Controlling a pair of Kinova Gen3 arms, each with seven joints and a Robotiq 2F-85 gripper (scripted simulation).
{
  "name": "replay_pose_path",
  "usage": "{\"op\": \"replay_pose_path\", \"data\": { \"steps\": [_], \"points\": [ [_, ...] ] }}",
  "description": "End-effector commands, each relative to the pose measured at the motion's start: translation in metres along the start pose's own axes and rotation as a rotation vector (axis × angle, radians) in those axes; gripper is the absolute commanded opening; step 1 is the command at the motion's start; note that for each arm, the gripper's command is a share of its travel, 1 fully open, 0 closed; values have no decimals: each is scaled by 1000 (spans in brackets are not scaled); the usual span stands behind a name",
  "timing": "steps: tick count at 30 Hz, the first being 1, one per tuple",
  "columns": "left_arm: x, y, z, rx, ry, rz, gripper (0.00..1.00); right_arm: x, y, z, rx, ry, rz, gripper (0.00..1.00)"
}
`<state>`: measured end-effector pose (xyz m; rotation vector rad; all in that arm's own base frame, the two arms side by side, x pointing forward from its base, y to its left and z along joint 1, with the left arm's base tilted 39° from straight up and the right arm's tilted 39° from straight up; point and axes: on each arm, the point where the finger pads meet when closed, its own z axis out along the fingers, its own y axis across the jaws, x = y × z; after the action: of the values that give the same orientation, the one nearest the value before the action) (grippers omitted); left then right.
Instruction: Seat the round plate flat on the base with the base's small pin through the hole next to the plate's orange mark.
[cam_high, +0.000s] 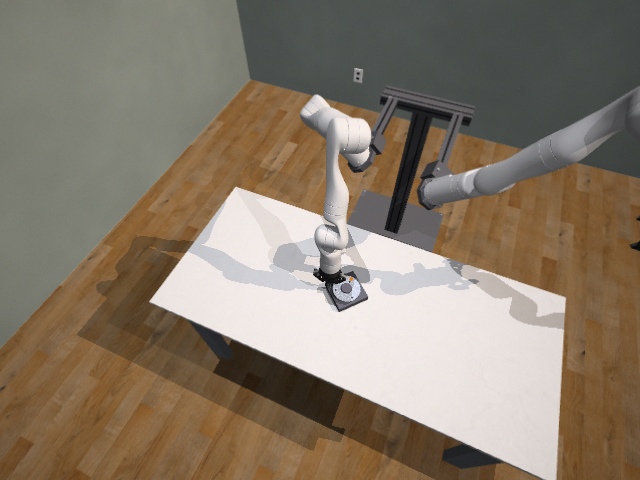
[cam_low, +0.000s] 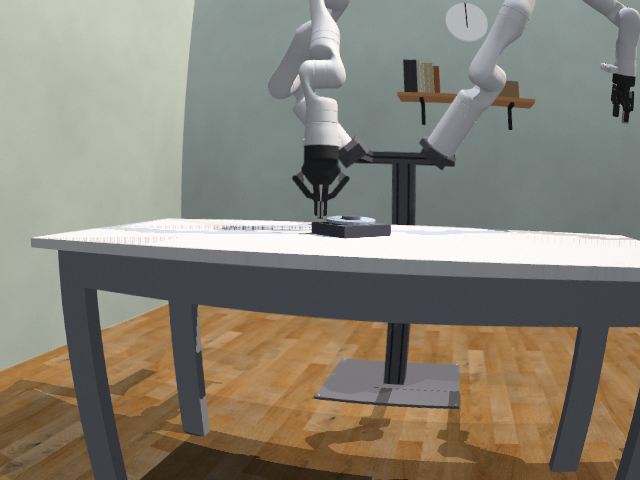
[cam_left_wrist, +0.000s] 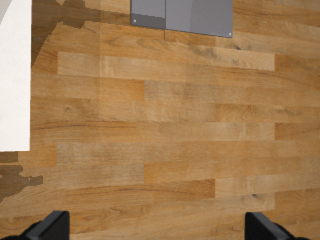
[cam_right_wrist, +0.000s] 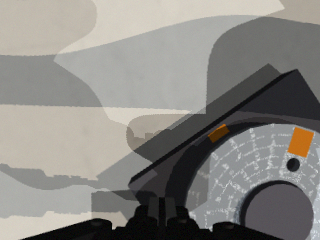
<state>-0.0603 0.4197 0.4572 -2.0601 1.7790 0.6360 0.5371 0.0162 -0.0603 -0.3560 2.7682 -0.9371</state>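
Observation:
The light grey round plate (cam_high: 356, 292) (cam_low: 366, 220) (cam_right_wrist: 225, 187) lies on the dark square base (cam_low: 367, 230) (cam_right_wrist: 295, 95), around its thick hub (cam_high: 346, 288) (cam_right_wrist: 279, 215). In the exterior view its rim shows above the base's top; full seating is unclear. The plate's orange mark (cam_high: 351, 279) (cam_right_wrist: 301, 142) is beside a dark hole (cam_right_wrist: 293, 164); I cannot tell whether the pin is in it. Another orange mark (cam_right_wrist: 218, 133) is on the base. My right gripper (cam_low: 320, 214) (cam_right_wrist: 161, 214) is shut and empty, just above the base's side, beside the plate. My left gripper (cam_low: 620, 117) (cam_left_wrist: 157, 227) is open and empty, far away.
The white table (cam_high: 439, 351) (cam_low: 206, 251) bears the base near its middle. The left gripper hangs beyond the table's end, over the wooden floor (cam_left_wrist: 165, 110). The arms' stand (cam_high: 408, 170) (cam_low: 403, 193) is behind the table.

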Motion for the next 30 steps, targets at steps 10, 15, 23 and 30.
{"op": "replay_pose_path", "data": {
  "steps": [10, 15, 23, 30],
  "points": [
    [0, 0, -1, 0, -1, -1, 1000, -1, 0, 2, -1, -2, 0, 99],
    [0, 0, -1, 0, -1, -1, 1000, -1, 0, 2, -1, -2, 0, 99],
    [0, 0, -1, 0, -1, -1, 1000, -1, 5, 2, -1, -2, 0, 99],
    [0, 0, -1, 0, -1, -1, 1000, -1, 8, 2, -1, -2, 0, 99]
  ]
}}
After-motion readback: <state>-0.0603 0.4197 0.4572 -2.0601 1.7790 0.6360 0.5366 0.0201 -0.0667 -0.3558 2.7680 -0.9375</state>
